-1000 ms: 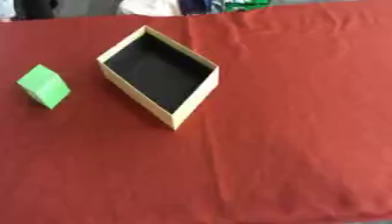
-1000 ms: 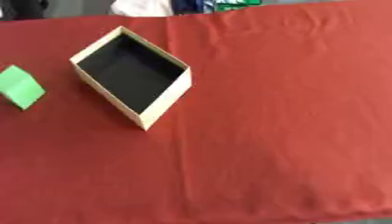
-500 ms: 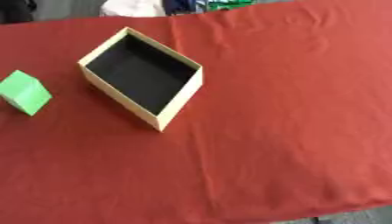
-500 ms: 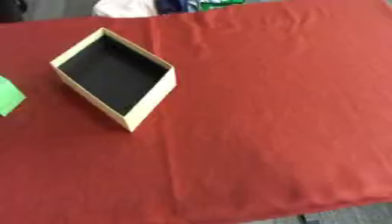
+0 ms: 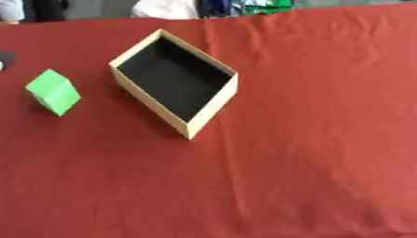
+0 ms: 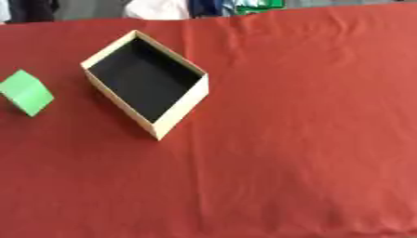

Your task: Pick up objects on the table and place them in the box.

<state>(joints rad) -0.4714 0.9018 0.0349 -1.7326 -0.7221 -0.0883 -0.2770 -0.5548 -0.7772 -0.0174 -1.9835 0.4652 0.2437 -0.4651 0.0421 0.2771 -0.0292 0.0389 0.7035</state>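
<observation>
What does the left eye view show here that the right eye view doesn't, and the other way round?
Only the left eye view shows a small dark shape at its left edge, beyond the green block; what it is cannot be told. The right eye view adds nothing of its own, only a little more bare cloth to the right. Both show the green block lying on the red tablecloth, apart from and left of the open box, whose dark inside looks empty. The right eye view shows no robot hand.
</observation>
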